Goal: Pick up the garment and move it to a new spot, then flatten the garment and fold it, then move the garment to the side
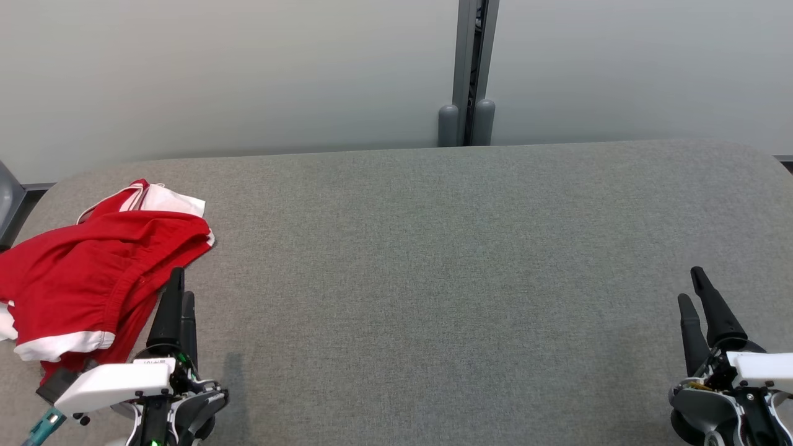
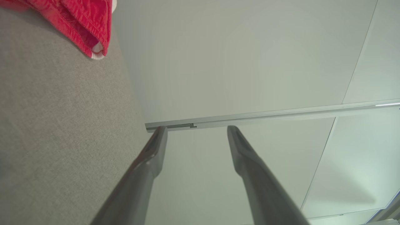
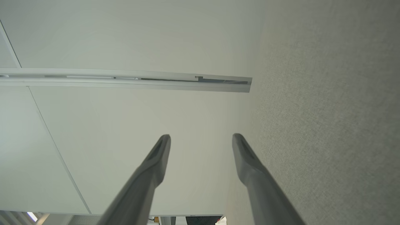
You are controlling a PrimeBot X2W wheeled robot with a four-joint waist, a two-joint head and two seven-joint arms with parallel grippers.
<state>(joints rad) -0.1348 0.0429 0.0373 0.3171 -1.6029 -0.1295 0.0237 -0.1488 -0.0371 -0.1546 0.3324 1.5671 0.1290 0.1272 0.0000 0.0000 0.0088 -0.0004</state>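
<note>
You have soft, even light, one faint shadow on the grey woven tabletop (image 1: 433, 260), and slightly blurred wrist views.

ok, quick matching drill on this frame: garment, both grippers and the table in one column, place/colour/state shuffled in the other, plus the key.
1. garment
2. left gripper
3. right gripper
4. table

A. grey fabric surface
B. open, lower right of the head view, over bare surface
C. red with white trim, crumpled at the left end
D. open, close by the red cloth

Pairs: 1-C, 2-D, 3-B, 4-A
</note>
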